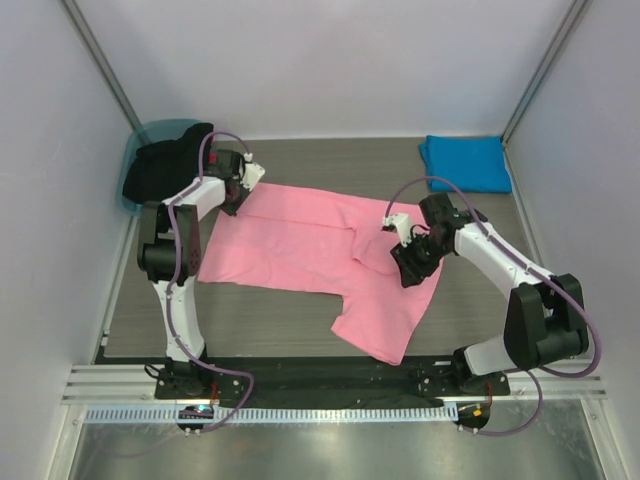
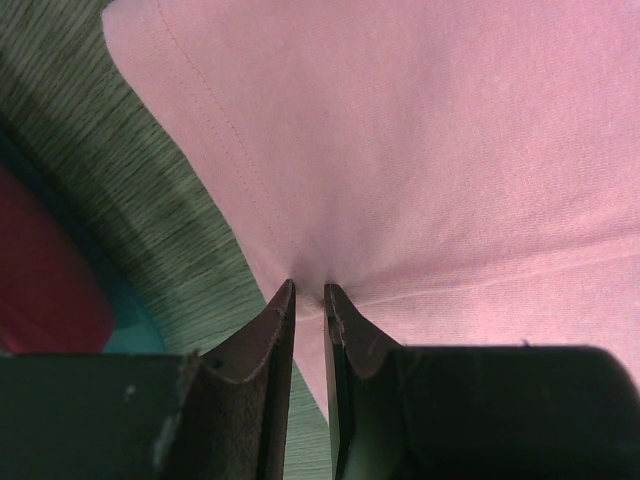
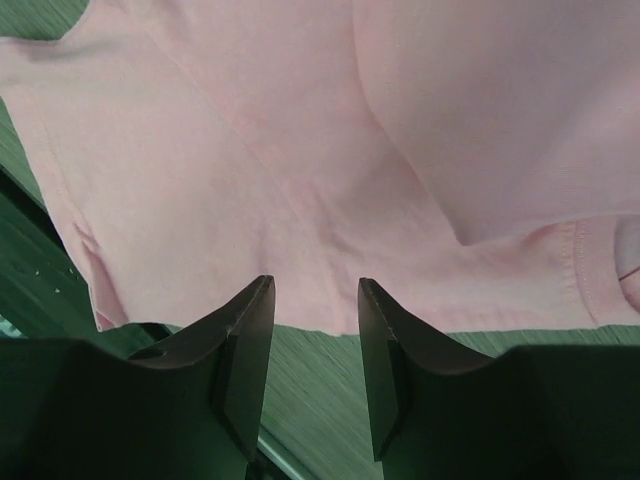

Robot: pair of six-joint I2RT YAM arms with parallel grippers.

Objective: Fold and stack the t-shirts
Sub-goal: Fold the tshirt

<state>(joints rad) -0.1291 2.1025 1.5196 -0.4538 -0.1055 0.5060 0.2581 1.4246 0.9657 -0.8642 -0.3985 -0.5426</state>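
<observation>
The pink t-shirt (image 1: 300,245) lies spread across the table, with one part folded over near its right side and a flap hanging toward the front. My left gripper (image 1: 233,203) is at its far left corner. In the left wrist view the gripper (image 2: 308,288) is shut on a pinch of the pink t-shirt (image 2: 430,150), and creases radiate from the pinch. My right gripper (image 1: 410,263) is open and empty over the shirt's right edge; in the right wrist view the gripper (image 3: 315,282) hovers over the pink t-shirt's (image 3: 250,150) hem. The blue t-shirt (image 1: 466,162) lies folded at the back right.
A teal tub (image 1: 148,135) holding dark cloth (image 1: 170,165) stands at the back left, close behind my left arm. Metal frame posts rise at the back corners. Bare wood-grain table (image 1: 480,300) shows in front of and to the right of the pink shirt.
</observation>
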